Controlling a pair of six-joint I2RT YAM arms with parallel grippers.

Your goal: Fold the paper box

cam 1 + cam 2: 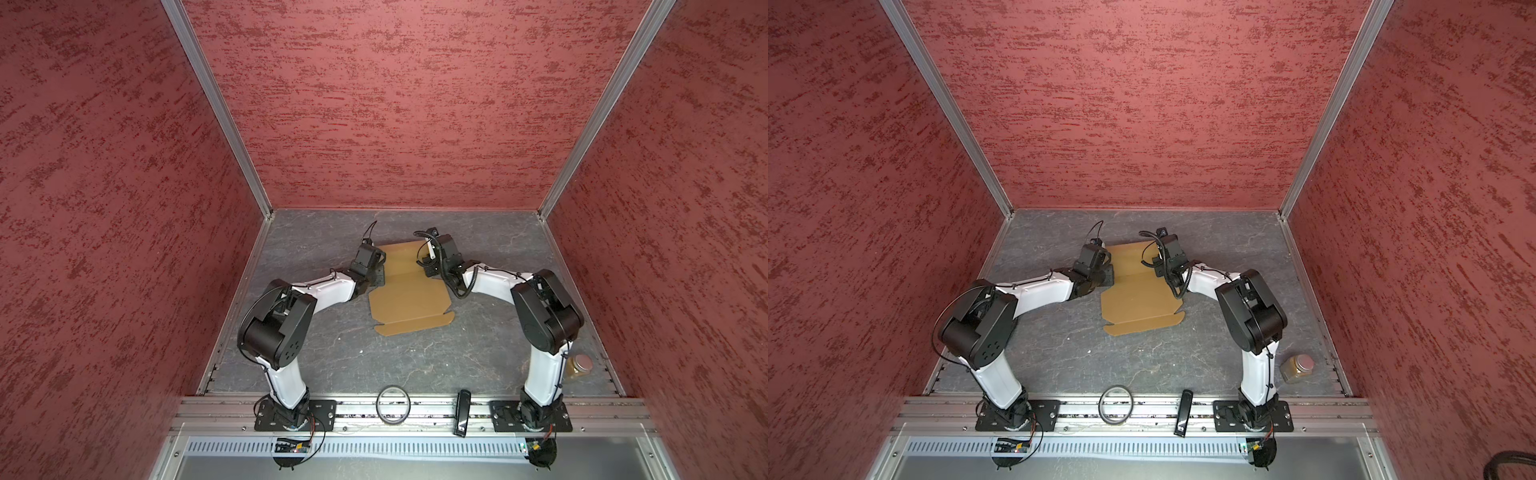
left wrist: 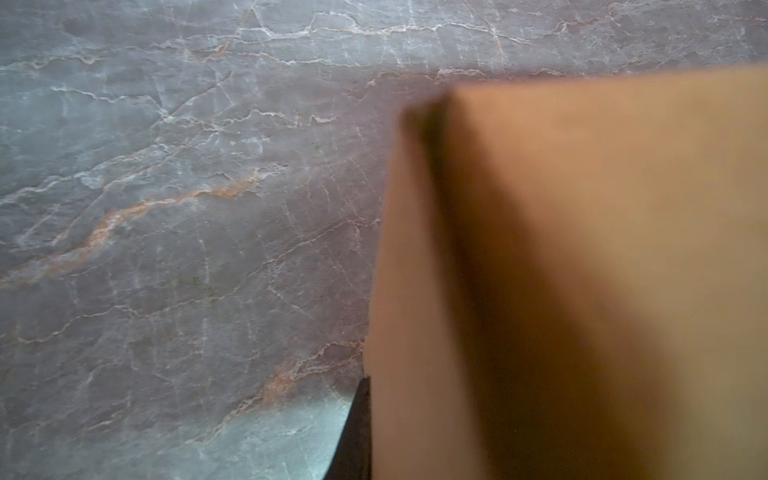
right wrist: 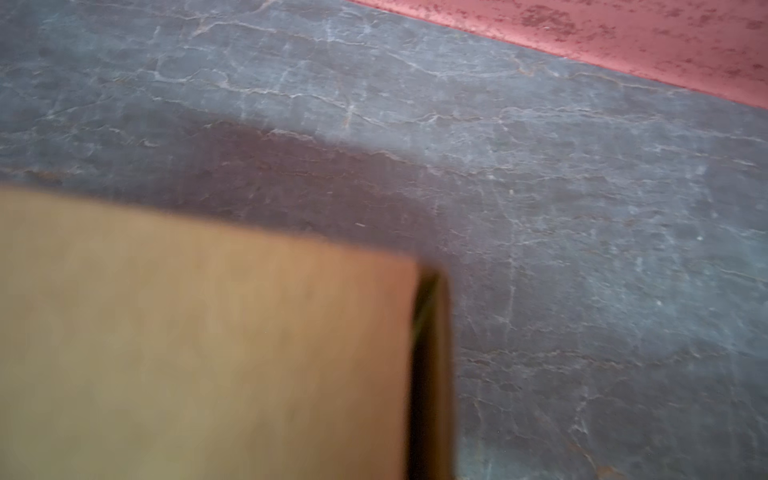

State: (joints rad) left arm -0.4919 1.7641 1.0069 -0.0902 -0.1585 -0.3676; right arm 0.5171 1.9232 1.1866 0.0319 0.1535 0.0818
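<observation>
The paper box [image 1: 409, 297] [image 1: 1138, 301] is a tan cardboard sheet lying mostly flat mid-table, with a narrow flap at its near edge. My left gripper [image 1: 376, 261] [image 1: 1105, 259] is at the sheet's far left edge. In the left wrist view a raised side flap [image 2: 411, 291] stands against one black finger [image 2: 355, 436]; the other finger is hidden behind it, and the gripper is shut on that flap. My right gripper [image 1: 428, 268] [image 1: 1158, 268] hovers over the far right edge. The right wrist view shows blurred cardboard [image 3: 208, 332] close up, with the table and red wall beyond, with the fingers hidden.
A jar [image 1: 579, 365] [image 1: 1298, 368] with amber contents and a metal lid stands by the right arm's base. A black ring [image 1: 393, 404] and a black flat device [image 1: 462, 413] lie on the front rail. Red walls [image 1: 395, 124] enclose the grey marbled table [image 1: 415, 361].
</observation>
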